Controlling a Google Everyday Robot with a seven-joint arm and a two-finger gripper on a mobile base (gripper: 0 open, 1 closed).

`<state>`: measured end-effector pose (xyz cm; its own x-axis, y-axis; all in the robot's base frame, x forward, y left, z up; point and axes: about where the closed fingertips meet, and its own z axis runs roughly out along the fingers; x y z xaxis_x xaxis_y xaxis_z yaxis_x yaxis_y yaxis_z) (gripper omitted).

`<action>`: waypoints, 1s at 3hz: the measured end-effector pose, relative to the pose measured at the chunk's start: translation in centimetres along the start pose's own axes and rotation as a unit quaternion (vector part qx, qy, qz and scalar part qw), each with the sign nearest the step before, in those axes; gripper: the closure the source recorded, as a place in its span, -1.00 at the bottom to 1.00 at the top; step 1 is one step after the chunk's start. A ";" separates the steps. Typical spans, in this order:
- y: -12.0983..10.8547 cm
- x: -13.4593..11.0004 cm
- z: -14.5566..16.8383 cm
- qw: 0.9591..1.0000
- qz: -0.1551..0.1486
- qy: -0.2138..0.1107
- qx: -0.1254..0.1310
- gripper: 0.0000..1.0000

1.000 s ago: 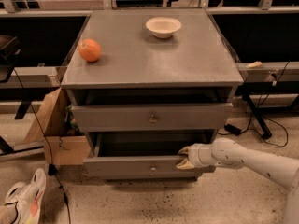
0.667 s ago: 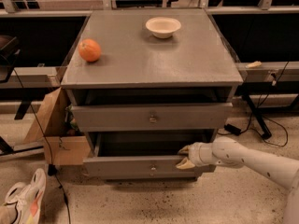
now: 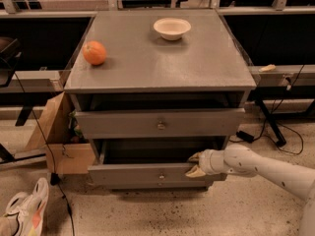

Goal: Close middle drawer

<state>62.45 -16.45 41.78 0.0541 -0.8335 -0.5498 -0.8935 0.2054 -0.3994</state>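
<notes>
From my station I saw the gripper point(image 3: 193, 164) low at the front of the grey cabinet point(image 3: 197, 63), at the right part of the middle drawer point(image 3: 133, 175). Its two pale fingertips were spread apart, one above the other: the upper fingertip point(image 3: 193, 157) sat over the dark opening of the box, and the lower one point(image 3: 195, 172) lay against the face of the slim front panel, right of the small round knob point(image 3: 160, 176). The top edge of that panel ran between them; I could not tell whether they pressed on it. The white arm point(image 3: 266, 170) came in from the lower right, reaching leftward.

The middle drawer stood open, its front panel jutting forward of the cabinet body and its dark inside showing. Above it the taller-fronted drawer point(image 3: 118, 123) also stood a little forward, with a shadowed gap under the cabinet top.

On the top, an orange point(image 3: 94, 52) rested near the left edge and a white bowl point(image 3: 172, 28) sat toward the back, the two well apart. A cardboard box point(image 3: 54, 132) leaned beside the cabinet's left side, and a shoe point(image 3: 22, 213) lay on the speckled floor at the lower left
</notes>
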 end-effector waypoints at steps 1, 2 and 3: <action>-0.5 -0.1 0.1 1.000 0.001 -0.002 0.004 1.00; -0.9 -0.2 0.1 1.000 0.001 -0.003 0.007 0.62; -1.2 -0.3 0.2 1.000 0.002 -0.004 0.009 0.15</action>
<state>63.57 -16.29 42.25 0.0540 -0.8287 -0.5570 -0.8856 0.2180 -0.4102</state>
